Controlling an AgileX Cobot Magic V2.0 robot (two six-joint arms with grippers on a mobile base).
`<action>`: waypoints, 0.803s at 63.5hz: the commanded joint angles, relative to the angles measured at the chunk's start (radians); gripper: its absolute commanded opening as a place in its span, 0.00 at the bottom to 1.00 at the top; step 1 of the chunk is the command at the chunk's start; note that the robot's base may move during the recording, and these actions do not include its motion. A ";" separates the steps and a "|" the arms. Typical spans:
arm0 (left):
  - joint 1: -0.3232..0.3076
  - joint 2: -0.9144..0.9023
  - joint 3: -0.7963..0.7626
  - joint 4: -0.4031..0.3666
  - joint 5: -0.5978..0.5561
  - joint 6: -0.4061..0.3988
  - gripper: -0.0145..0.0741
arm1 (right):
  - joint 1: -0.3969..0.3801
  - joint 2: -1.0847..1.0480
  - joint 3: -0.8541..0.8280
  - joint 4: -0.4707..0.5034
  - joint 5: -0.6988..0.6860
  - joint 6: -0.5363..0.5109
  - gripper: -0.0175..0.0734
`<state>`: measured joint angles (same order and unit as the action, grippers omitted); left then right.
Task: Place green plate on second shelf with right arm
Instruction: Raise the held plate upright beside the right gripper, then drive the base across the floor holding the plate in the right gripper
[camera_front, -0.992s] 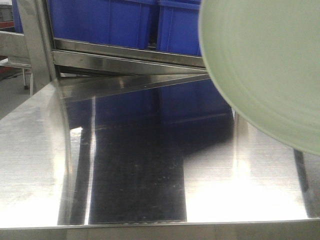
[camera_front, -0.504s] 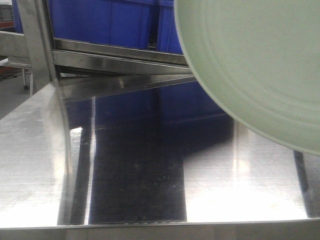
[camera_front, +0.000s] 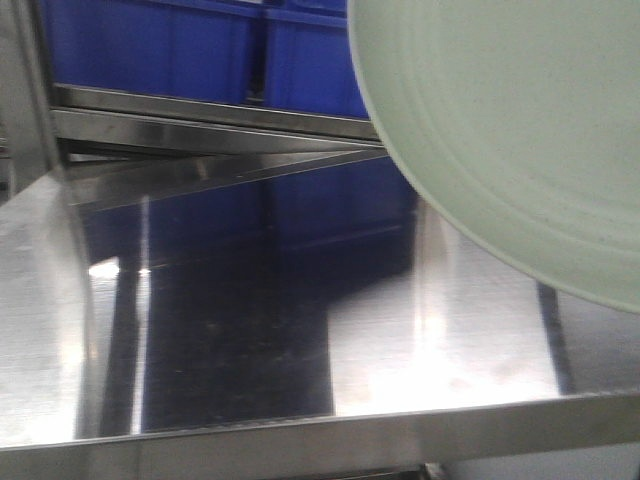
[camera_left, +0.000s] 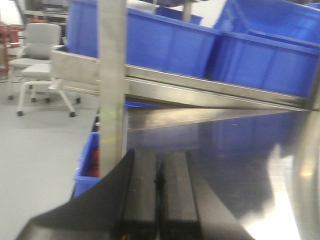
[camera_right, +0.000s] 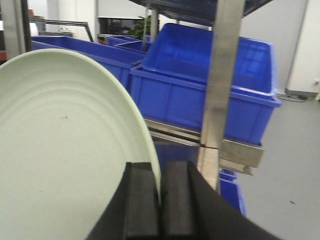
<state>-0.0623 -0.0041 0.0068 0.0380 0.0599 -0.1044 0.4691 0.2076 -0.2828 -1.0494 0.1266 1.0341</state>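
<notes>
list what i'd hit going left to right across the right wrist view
green plate → right gripper, shut on the plate's rim → steel upright post → grey floor

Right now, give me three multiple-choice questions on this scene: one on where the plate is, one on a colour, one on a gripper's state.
1. In the front view, which corner does the green plate fill? A upper right; B lower left; C upper left.
2. What colour are the bins on the rack? A red; B blue; C yellow.
3. The left gripper is: A shut and empty; B shut on a cup; C wide open.
Answers: 1 A, it covers the upper right of that view. 2 B, every bin shows blue. 3 A, its jaws meet with nothing between.
</notes>
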 joint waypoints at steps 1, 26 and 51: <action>-0.004 -0.017 0.041 -0.003 -0.081 -0.004 0.31 | -0.001 0.008 -0.037 -0.020 -0.060 0.008 0.23; -0.004 -0.017 0.041 -0.003 -0.081 -0.004 0.31 | -0.001 0.008 -0.037 -0.020 -0.060 0.008 0.23; -0.004 -0.017 0.041 -0.003 -0.081 -0.004 0.31 | -0.001 0.008 -0.037 -0.020 -0.060 0.008 0.23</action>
<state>-0.0623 -0.0041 0.0068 0.0380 0.0599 -0.1044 0.4691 0.2076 -0.2828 -1.0510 0.1260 1.0341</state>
